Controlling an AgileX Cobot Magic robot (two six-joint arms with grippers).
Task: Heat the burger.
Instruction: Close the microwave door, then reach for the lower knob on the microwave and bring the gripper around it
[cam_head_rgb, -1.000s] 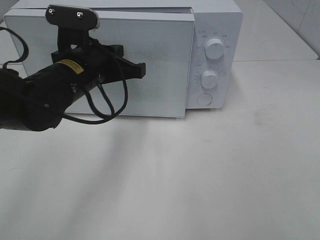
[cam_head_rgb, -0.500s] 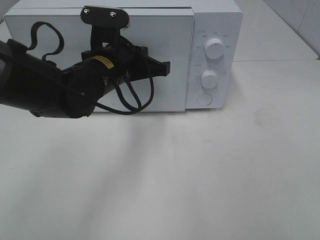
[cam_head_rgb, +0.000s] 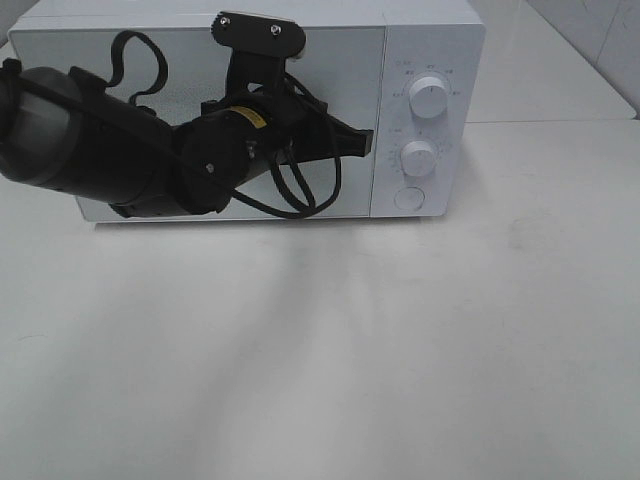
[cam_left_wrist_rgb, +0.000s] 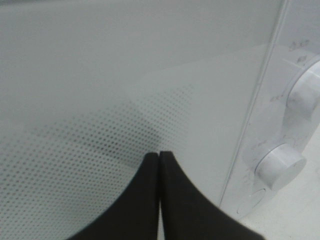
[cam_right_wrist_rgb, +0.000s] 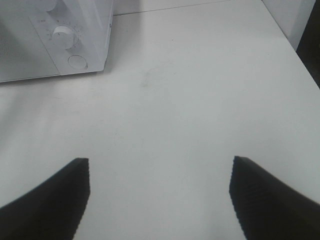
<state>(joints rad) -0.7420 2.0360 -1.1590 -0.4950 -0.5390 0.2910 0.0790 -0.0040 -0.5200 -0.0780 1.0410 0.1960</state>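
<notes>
Burger: not visible in any view. I cannot tell where it is, so I log nothing on its look.

A white box-shaped microwave oven (cam_head_rgb: 430, 60) sits at the top of the overhead frame on the white counter (cam_head_rgb: 400, 350). Its frosted dotted-glass door (cam_left_wrist_rgb: 90, 90) lies flush with the body.

Left gripper (cam_left_wrist_rgb: 159, 156): black jaws pressed together with nothing between them. The tips are at the right part of the door, just left of the control panel and level with the lower round white knob (cam_head_rgb: 418, 158). They look to touch the glass, but I cannot confirm contact.

Right gripper (cam_right_wrist_rgb: 159, 160): jaws spread wide and empty, hanging over the counter, apart from the microwave.
</notes>
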